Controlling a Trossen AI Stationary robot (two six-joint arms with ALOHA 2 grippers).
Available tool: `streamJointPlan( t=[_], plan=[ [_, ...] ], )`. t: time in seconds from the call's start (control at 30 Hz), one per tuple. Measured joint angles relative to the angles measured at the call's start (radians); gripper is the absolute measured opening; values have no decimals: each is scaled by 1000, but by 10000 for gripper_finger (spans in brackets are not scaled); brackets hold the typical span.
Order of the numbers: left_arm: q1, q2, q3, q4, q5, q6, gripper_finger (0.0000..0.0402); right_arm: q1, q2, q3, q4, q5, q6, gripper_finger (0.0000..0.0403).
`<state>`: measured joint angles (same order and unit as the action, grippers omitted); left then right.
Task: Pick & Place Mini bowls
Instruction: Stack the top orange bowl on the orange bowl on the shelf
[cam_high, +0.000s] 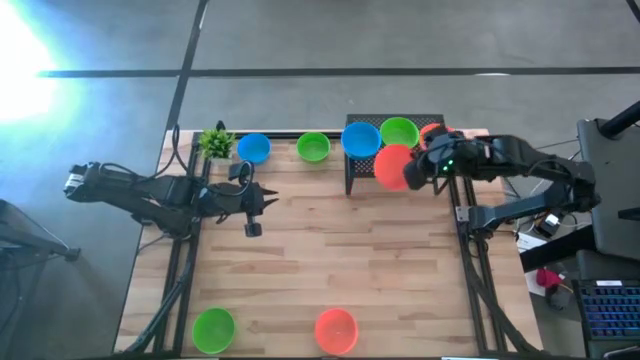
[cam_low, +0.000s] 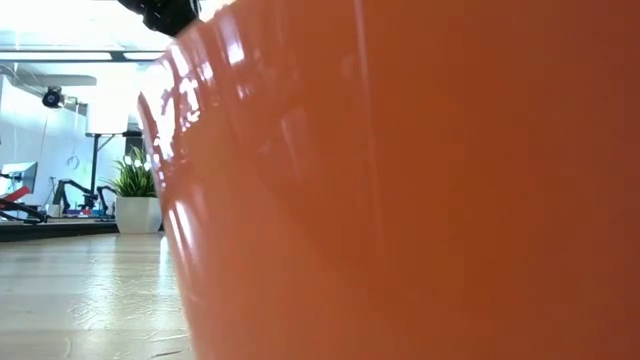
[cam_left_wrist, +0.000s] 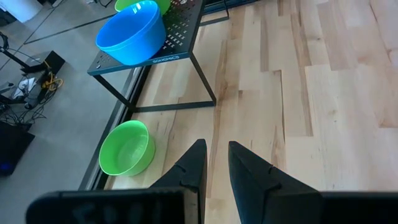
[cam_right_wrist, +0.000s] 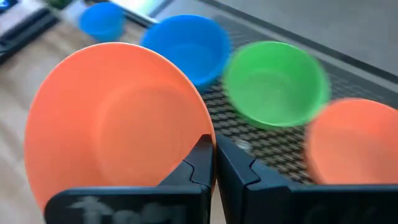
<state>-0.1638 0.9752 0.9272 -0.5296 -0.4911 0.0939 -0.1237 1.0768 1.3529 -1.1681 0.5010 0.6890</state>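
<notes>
right jaws clamp an orange-red bowl on its rim

the right gripper (cam_high: 418, 172) has its jaws closed on the rim of an orange-red bowl (cam_high: 394, 166), pinching the wall between the two fingers (cam_right_wrist: 198, 163). the bowl is tipped up on edge, its open mouth facing back toward the wrist rather than upward; being round it has no long axis to speak of. it hangs at the front corner of the black perforated rack (cam_high: 361, 124), just ahead of the jaws.

beyond the jaws on the rack sit a blue bowl (cam_high: 360, 139), a green bowl (cam_high: 399, 131) and another orange-red bowl (cam_right_wrist: 354, 144), all mouth up, close beside one another.

the left gripper (cam_high: 254, 202) hovers over the wooden bench (cam_high: 330, 250), well apart from the rack, its jaws parted by a narrow gap with nothing between them. ahead of those jaws, a green bowl (cam_left_wrist: 126, 148) rests mouth up on the bench near the rack's leg; a blue bowl (cam_high: 253, 148) stands to one side by the small plant (cam_high: 216, 141).

at the bench's near edge, far behind both jaws, stand a green bowl (cam_high: 213, 329) and an orange-red bowl (cam_high: 336, 330), mouths up.
</notes>
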Motion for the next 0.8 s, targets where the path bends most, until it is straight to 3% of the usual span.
streamJointPlan(
  t=[0.4,0.8],
  plan=[
    [0,0,0,31,0,0,60,-200,-81,0,-132,147,15,8],
    [0,0,0,34,0,0,60,-369,-26,-1,-217,235,11,8]
  ],
)
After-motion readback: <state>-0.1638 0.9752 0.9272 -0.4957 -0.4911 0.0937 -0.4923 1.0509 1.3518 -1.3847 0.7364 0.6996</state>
